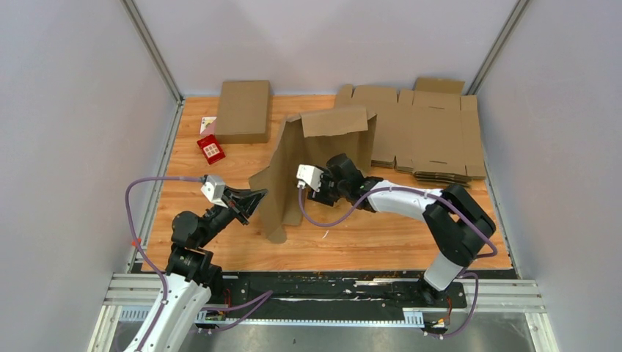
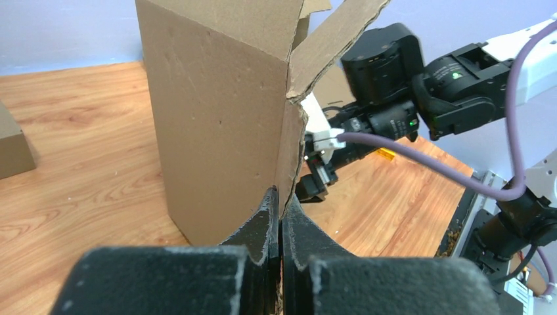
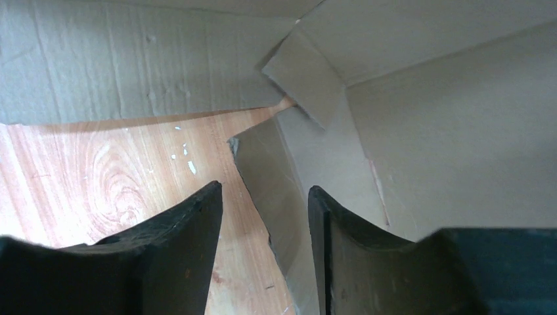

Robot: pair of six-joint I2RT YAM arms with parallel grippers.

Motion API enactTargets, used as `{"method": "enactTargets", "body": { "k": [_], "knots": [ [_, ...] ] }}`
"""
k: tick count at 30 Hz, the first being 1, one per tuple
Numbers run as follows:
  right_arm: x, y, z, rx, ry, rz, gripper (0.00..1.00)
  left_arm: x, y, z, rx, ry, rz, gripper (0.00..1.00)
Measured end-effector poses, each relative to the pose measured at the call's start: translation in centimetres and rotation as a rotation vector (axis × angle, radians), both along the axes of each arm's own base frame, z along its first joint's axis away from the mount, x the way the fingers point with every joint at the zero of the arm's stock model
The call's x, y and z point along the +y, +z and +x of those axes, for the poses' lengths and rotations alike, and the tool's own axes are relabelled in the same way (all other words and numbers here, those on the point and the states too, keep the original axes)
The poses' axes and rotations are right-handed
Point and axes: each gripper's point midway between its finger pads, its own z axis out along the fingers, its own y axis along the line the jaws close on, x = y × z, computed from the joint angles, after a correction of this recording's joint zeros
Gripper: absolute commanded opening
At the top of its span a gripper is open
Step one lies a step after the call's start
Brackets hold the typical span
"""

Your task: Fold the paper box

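We have the box half raised. Our left pincer is clamped flat on its lower corner edge, and the panels stand upright just ahead of it. Our right pincer reaches inside with its jaws partway apart. A loose flap lies in the gap ahead, not pinched. Two walls are up; side flaps and tabs look unfolded, so we judge most is left.

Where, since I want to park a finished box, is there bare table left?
The widest bare wood is the near strip of the table, between left arm and right arm, in front of the standing paper box. A narrower patch lies between the red card and the left pincer. The far edge is crowded: closed box, stack of blanks.
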Motion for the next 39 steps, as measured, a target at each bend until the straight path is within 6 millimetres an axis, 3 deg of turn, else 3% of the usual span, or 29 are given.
{"method": "enactTargets", "body": {
  "k": [5,17,39],
  "knots": [
    [0.3,-2.6,-0.5,0.047,0.094,-0.093,0.35,0.0,0.0,0.0,0.0,0.0,0.001,0.0],
    [0.7,-2.4,-0.8,0.033,0.15,-0.093,0.0,0.0,0.0,0.0,-0.001,0.0,0.001,0.0],
    [1.4,0.1,-0.5,0.032,0.12,-0.013,0.0,-0.1,-0.2,0.1,0.003,-0.004,0.003,0.0]
  ]
}}
